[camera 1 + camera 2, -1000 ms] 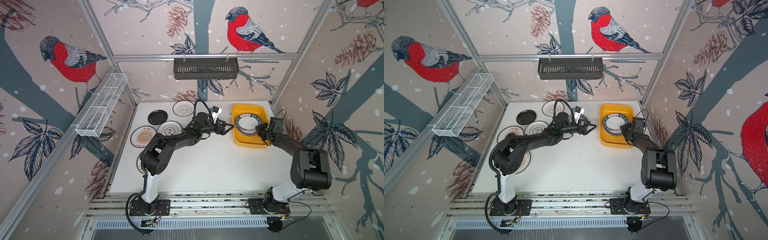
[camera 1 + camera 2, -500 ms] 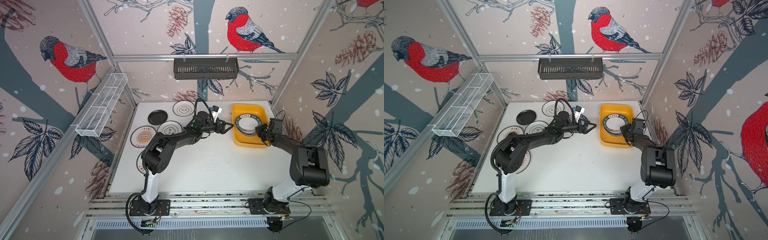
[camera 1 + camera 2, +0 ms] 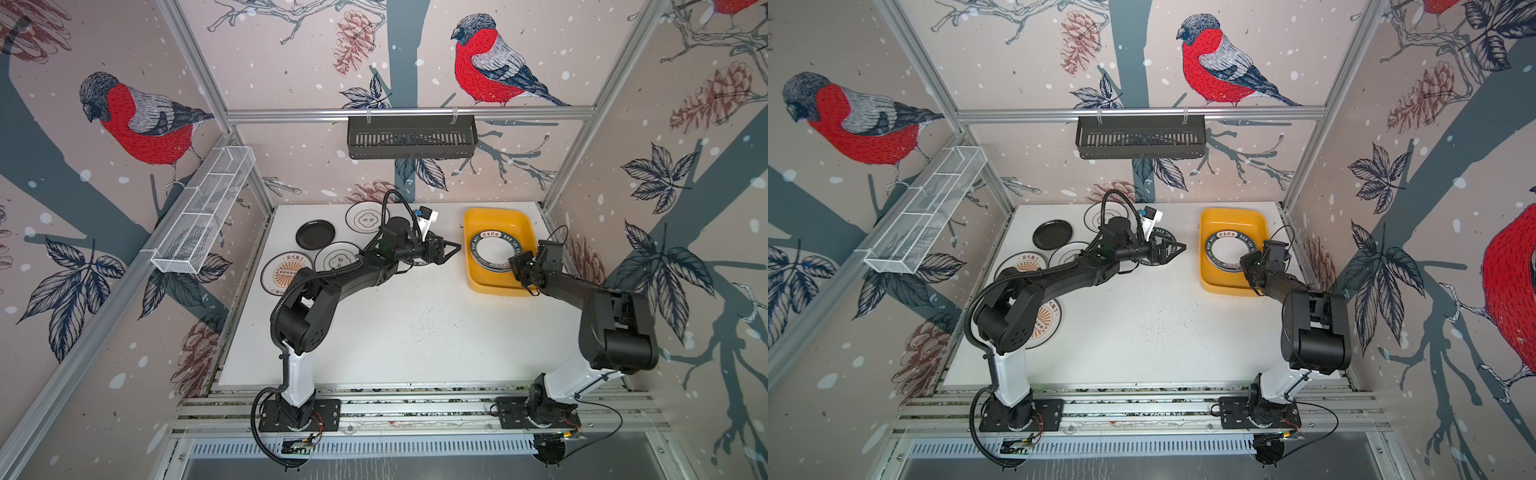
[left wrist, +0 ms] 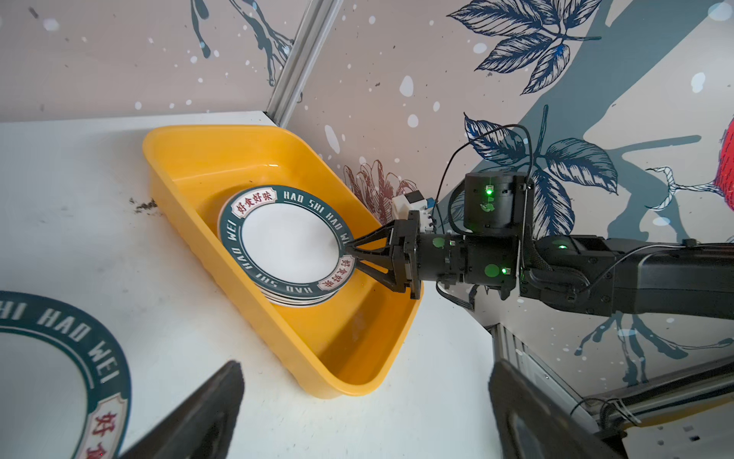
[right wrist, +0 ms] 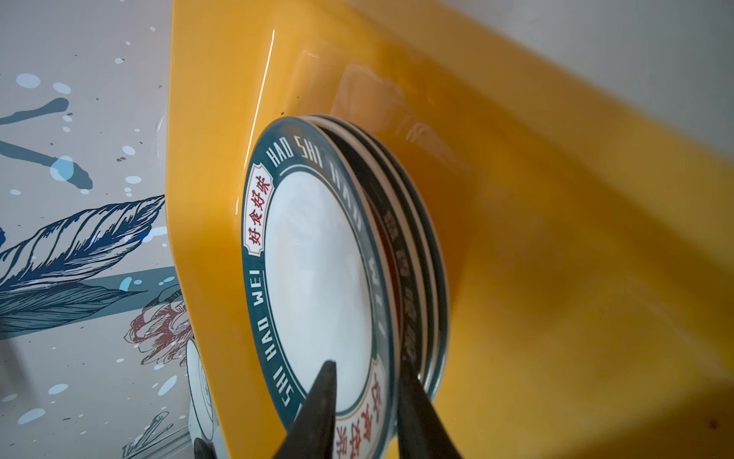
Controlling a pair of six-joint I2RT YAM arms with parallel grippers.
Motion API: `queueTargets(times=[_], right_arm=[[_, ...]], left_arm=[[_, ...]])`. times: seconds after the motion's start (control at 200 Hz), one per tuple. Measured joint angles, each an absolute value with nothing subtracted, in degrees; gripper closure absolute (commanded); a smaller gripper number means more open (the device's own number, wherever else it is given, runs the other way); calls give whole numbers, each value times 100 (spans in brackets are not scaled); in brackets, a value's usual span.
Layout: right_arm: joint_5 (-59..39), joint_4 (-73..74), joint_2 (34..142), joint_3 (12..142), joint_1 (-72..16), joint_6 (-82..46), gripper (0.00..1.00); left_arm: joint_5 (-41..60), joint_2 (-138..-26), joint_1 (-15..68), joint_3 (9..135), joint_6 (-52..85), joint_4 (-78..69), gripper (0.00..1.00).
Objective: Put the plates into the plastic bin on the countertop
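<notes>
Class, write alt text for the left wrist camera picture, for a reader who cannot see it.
A yellow bin on a white table holds a stack of green-rimmed plates; the right tool straddles the rim of the top plate. The left tool gapes open in the foreground, near another such plate on the table.

Under my left wrist, a round white plate with a dark green lettered rim is nearly all covered in a top view, and my left wrist view cuts it off. My left arm hides part of a round orange-sunburst plate. In the yellow-orange plastic bin, the stack's lower plates show rims only. The fingers of my right jaws straddle the top plate's rim; whether they pinch the top plate I cannot tell.
</notes>
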State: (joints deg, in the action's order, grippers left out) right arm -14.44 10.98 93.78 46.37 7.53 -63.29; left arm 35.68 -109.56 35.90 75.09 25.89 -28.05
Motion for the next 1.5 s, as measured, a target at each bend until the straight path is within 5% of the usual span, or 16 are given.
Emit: queueTargets(times=[0.74, 0.991, 1.501], right_arm=[[-1068, 639, 8484, 4578, 589, -6243, 10], [-725, 362, 7649, 4792, 23, -5913, 0], [34, 174, 7157, 5100, -2510, -5889, 0]], left_arm=[[2777, -9679, 3498, 6775, 1922, -1841, 3], [2443, -8748, 3437, 5940, 1914, -1772, 4], [1614, -6888, 3186, 4681, 2171, -1326, 3]])
